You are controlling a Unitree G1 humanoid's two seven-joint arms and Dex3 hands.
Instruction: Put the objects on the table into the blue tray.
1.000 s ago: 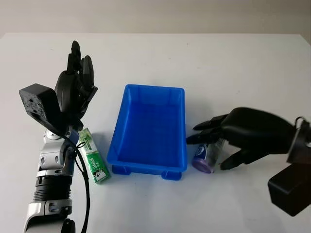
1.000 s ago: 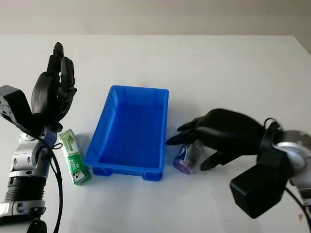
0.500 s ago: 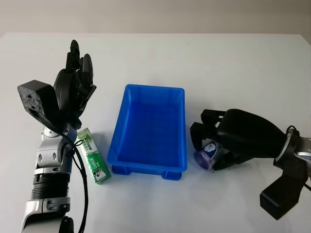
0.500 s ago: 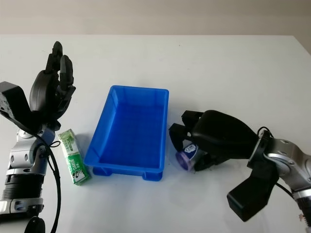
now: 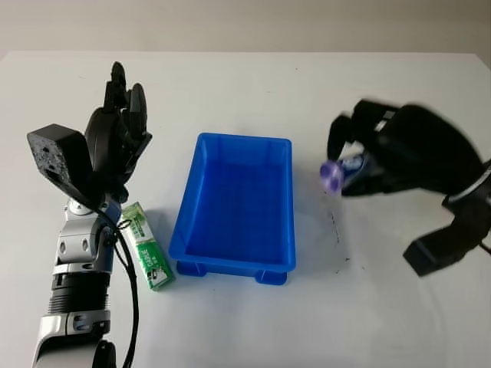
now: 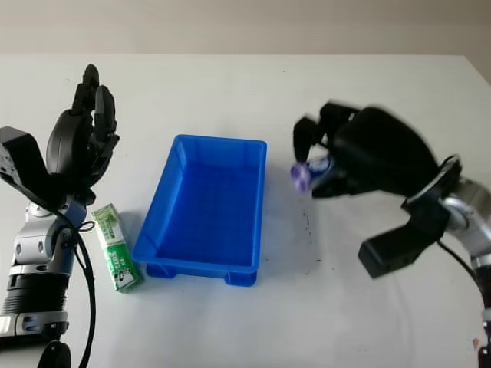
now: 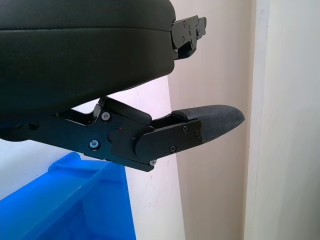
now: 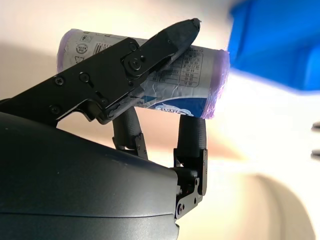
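Note:
My right hand is shut on a purple roll with a white and blue label, holding it in the air just right of the blue tray. In the right wrist view the fingers clamp the purple roll from both sides. A green and white carton lies on the table left of the tray. My left hand is open, held level with its fingers pointing to the back, above the carton's far end. The tray holds nothing.
The white table stretches around the tray. Small dark marks sit on the table right of the tray, where the roll lay. A corner of the blue tray appears in the left wrist view.
My right hand closed on the purple roll and lifted it off the table, up and toward the back. The left hand and the carton stayed put.

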